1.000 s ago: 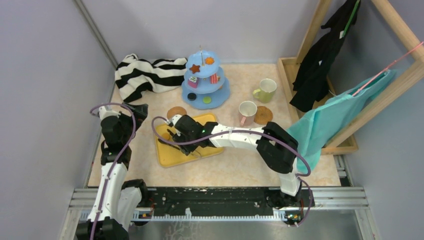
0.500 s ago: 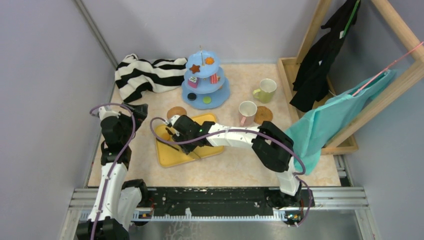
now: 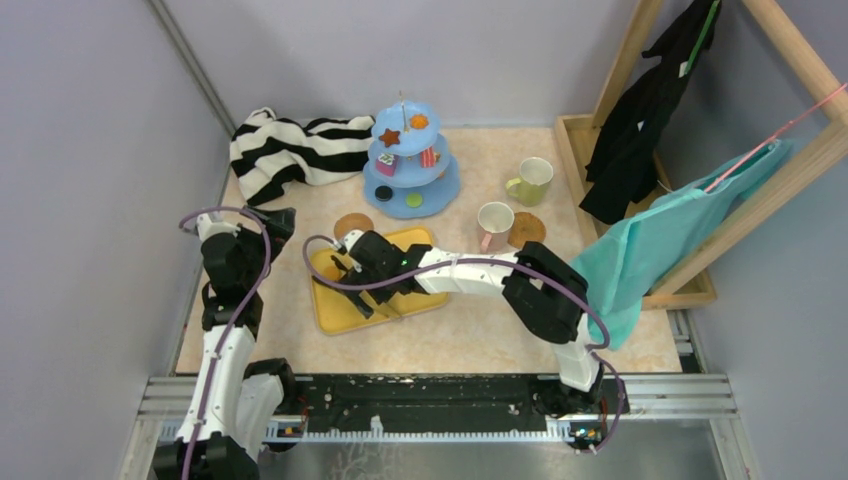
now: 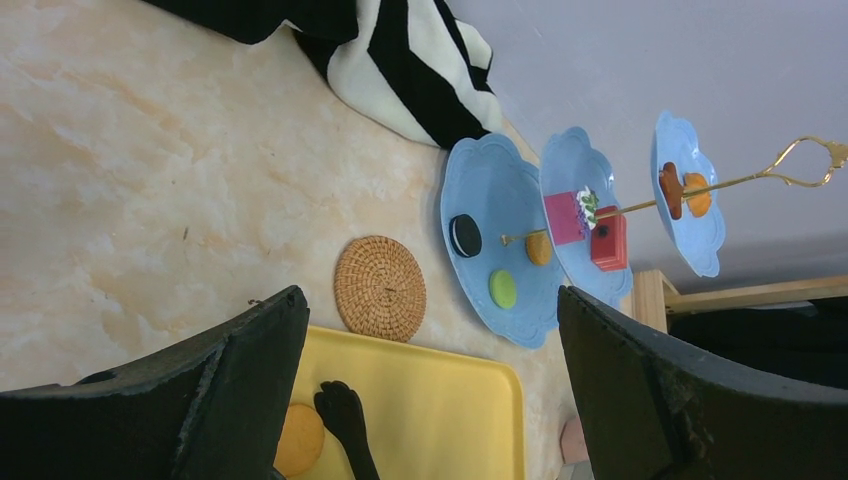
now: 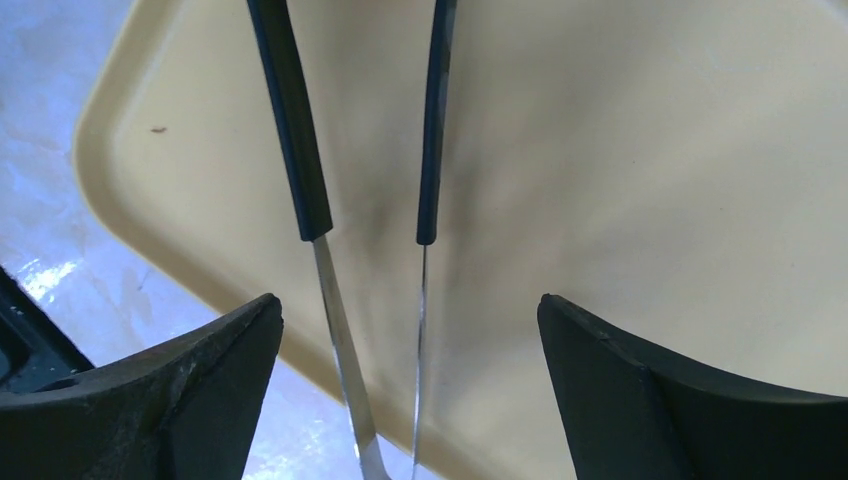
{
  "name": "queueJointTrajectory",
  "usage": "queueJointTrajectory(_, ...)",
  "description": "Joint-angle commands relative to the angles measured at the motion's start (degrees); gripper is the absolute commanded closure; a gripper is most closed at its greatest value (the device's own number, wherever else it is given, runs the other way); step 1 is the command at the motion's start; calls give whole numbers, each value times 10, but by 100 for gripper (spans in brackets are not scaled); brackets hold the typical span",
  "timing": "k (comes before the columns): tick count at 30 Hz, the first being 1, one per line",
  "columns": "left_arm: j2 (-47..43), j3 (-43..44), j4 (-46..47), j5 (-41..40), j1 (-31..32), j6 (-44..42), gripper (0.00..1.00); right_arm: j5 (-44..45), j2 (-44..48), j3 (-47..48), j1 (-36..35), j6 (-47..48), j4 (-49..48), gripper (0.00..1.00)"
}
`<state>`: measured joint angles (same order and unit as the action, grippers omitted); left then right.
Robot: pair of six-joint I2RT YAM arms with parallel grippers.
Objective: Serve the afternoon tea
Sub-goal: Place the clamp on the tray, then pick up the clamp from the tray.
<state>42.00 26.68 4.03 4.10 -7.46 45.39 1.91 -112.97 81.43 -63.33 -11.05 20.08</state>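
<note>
Far left corner of tabletop: black-and-white striped cloth [image 3: 290, 150], bunched against back wall.

Left edge: left arm [image 3: 235, 265], folded upright. Jaws wide apart, nothing between them, aimed across tabletop toward far side.

Just right of it: round woven cork coaster [image 3: 353, 224], flat, at far edge of flat yellow plastic tray [image 3: 333, 314]. Touching or just apart, cannot tell. Tray left of centre, toward near edge.

On tray's left part, in left wrist view: round orange toy cookie [image 4: 300, 440], partly hidden by a jaw.

Also on tray: black-tipped metal tongs [image 5: 300, 150], lying flat, two arms slightly spread, metal end reaching tray's rim.

Right arm [image 3: 470, 275] reaching leftward over tray. Jaws spread wide on either side of tongs, gap on both sides, no grip.

Behind tray, centre toward far edge: light-blue three-tier stand [image 3: 448, 188] with gold loop handle, upright.
- Top tier: brown star cookie [image 3: 389, 137], orange cookie [image 3: 418, 122].
- Middle tier: pink cake slice [image 3: 386, 162], red cake slice [image 3: 428, 157].
- Bottom tier: black round sandwich cookie [image 3: 384, 192], green round cookie [image 3: 414, 199].

Right of centre: pink-handled cup [image 3: 494, 222], upright on bare tabletop. Second cork coaster [image 3: 526, 230] just beside it on right.

Farther back, toward far right corner: yellow-green cup [image 3: 530, 180], upright, apart from both coasters.

Right edge: wooden frame [image 3: 622, 60] with black garment [image 3: 640, 130] and teal cloth [image 3: 670, 240] hanging.
</note>
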Motion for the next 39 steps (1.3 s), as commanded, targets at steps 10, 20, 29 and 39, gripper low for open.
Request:
queueJointTrajectory(10,-3,0,5,-22,-9,-3,1,38,110,-59,5,50,-98,1)
queueJointTrajectory(20,6,25,7,-25,-11,-16,1,-10,232,-239,41,-57,-465,3)
queueJointTrajectory(29,51,1,54,28,-34,29,1,34,190,-249,20,-5,-450,22)
queueJointTrajectory(39,101,25,28,70,-45,3,2,121,97,-232,-22,5,-405,19)
